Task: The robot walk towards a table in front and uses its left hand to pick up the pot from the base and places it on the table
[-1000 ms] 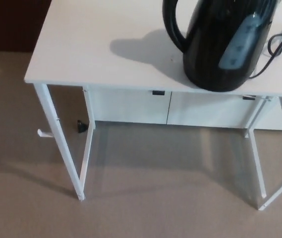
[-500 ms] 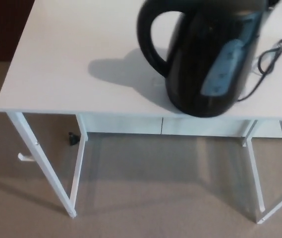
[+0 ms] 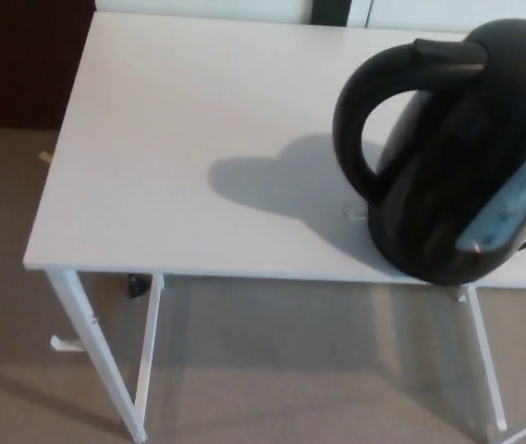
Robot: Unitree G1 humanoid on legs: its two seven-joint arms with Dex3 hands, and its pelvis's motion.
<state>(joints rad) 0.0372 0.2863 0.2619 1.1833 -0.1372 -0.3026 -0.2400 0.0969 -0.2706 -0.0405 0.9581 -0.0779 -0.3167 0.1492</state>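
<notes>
A black electric kettle, the pot point(image 3: 466, 157), stands on the right side of the white table point(image 3: 170, 139), close to its front edge. Its loop handle point(image 3: 360, 129) points left, and a bluish water window point(image 3: 512, 199) shows on its near side. Its shadow falls on the tabletop to its left. The base under it is hidden by the kettle's body. Neither of my hands shows in the head view.
The table has thin white legs point(image 3: 96, 356) and stands on beige carpet point(image 3: 272, 370). A small black object point(image 3: 136, 285) lies on the floor under the table's left part. A dark wall or panel point(image 3: 13, 65) is at the far left.
The whole picture has shifted: the camera has come closer and tipped up, so the kettle now sits further right and the tabletop fills more of the view. Most of the cord is out of frame.
</notes>
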